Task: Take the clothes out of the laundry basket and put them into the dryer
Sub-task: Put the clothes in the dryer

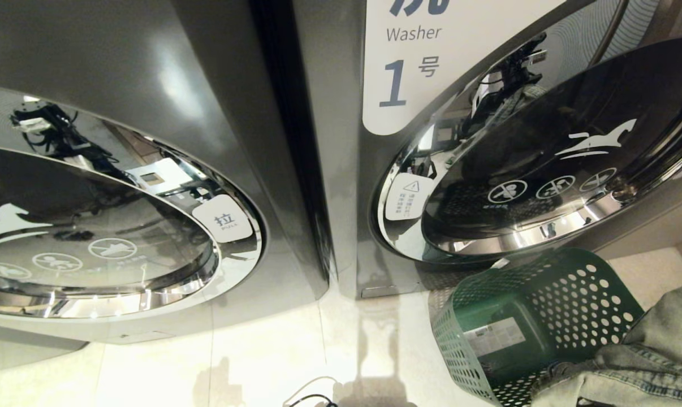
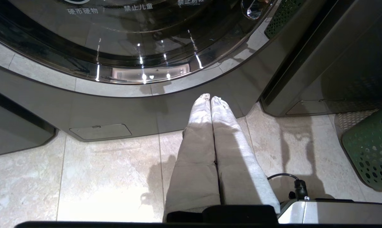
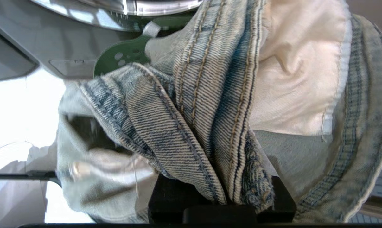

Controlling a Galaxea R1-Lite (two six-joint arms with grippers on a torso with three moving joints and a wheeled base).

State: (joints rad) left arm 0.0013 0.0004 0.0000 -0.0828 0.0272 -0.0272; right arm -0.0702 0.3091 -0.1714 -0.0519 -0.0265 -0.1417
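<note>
your right gripper [image 3: 222,202] is clamped on the jeans [image 3: 210,104], bunched just above the laundry basket [image 1: 533,316]. lift them clear of its rim before swinging to the dryer door [image 1: 550,158]. left gripper [image 2: 210,98] closed, empty.

Second machine [image 1: 120,226] on left, door shut, white pull tag [image 1: 224,219]. Pale floor tiles [image 1: 262,362]. Black cable [image 1: 313,398] at bottom edge.

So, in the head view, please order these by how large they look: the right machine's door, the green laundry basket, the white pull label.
1. Right machine's door, largest.
2. Green laundry basket, though it is nearer and partly covered by the jeans.
3. White pull label, smallest.
</note>
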